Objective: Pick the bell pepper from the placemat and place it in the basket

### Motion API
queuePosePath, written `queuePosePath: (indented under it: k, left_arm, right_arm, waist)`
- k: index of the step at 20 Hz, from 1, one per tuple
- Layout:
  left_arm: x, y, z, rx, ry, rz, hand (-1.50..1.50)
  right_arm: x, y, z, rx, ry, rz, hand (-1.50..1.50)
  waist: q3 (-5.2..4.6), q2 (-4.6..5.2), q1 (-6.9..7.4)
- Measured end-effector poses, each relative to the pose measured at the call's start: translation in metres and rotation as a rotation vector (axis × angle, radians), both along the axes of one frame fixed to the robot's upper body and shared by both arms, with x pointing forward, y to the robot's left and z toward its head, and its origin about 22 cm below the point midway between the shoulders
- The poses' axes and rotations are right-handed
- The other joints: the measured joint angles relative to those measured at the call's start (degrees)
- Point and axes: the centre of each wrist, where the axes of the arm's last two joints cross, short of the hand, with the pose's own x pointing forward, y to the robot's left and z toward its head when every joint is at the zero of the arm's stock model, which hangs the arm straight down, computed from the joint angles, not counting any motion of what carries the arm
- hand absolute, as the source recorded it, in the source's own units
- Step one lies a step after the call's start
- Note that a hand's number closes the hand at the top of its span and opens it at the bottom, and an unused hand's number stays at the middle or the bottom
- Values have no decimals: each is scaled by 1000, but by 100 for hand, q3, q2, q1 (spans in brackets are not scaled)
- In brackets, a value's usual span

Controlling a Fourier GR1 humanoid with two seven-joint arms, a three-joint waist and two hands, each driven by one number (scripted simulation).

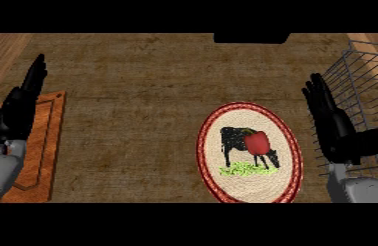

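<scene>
A red bell pepper [257,142] sits on an oval placemat [249,152] with a red rim and a cow picture, at the lower middle right. A wire basket [354,90] stands at the right edge. My right hand [332,122] is open, fingers straight and pointing up, between the placemat and the basket, a little to the right of the pepper and not touching it. My left hand [22,102] rests open at the left edge, fingers up, far from the pepper.
An orange-brown cutting board [40,140] lies under the left hand at the left edge. A dark object [251,37] sits at the counter's far edge. Brown counter surface stretches between the board and the placemat.
</scene>
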Motion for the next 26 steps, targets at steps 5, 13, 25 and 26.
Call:
queuePosePath:
  k: [5, 13, 25, 26]
  left_arm:
    - [1, -26, 2, -83, -21, -157, 0]
    - [-8, -65, -10, -214, 17, -380, 0]
    - [-22, -62, -16, -249, 40, -378, 0]
    - [-21, -60, -14, -251, 37, -375, 0]
  right_arm:
    - [19, -8, 22, -28, -109, 218, 150]
    - [1, 67, 12, -110, -433, 689, -150]
    - [-34, 58, 61, -685, -512, 319, -150]
    - [-35, 51, 70, -755, -496, 306, -150]
  waist:
    - [46, 36, 48]
    - [59, 30, 65]
    - [32, -46, -208]
    - [28, -50, -228]
